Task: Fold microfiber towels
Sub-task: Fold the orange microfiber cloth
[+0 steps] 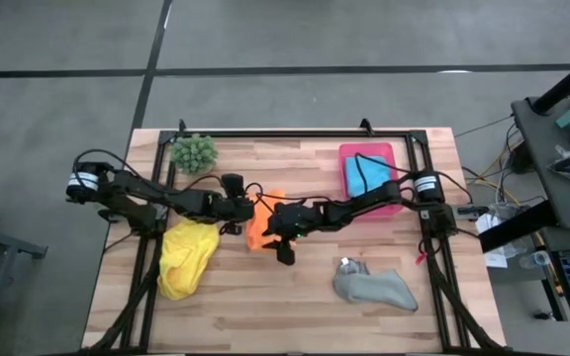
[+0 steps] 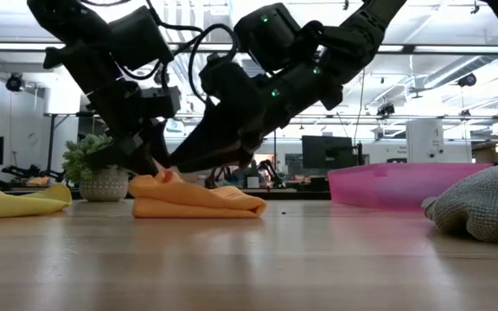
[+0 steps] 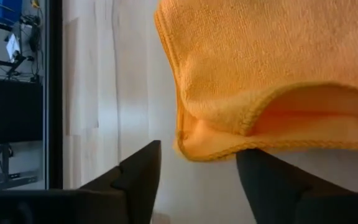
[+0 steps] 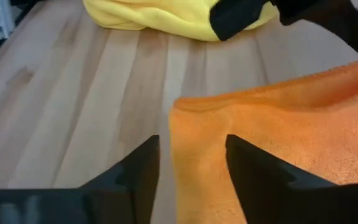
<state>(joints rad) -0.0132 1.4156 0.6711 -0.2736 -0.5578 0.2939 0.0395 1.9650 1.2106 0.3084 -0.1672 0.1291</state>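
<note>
Four microfiber towels show on one wooden table (image 1: 295,297), each a different colour. Largest of all is the table itself, with a black frame round its edges. Two dark robot arms reach inward and meet over the orange towel (image 1: 262,222), which lies folded near the table's middle and serves as the landmark here.

Next in size, the yellow towel (image 1: 187,259) lies crumpled just left of the orange towel and nearer the front edge. One grey towel (image 1: 374,287) lies bunched to the right of the orange towel, also toward the front. One pink tray (image 1: 389,156) sits right of the orange towel toward the back edge, holding the blue towel (image 1: 362,175). One spiky green plant (image 1: 194,152) stands left of the orange towel at the back.

At the orange towel's left edge the left gripper (image 3: 197,171) has its jaws spread, one finger on each side of the folded corner. At its front edge the right gripper (image 4: 191,162) also has its jaws apart, astride a corner of the cloth.
</note>
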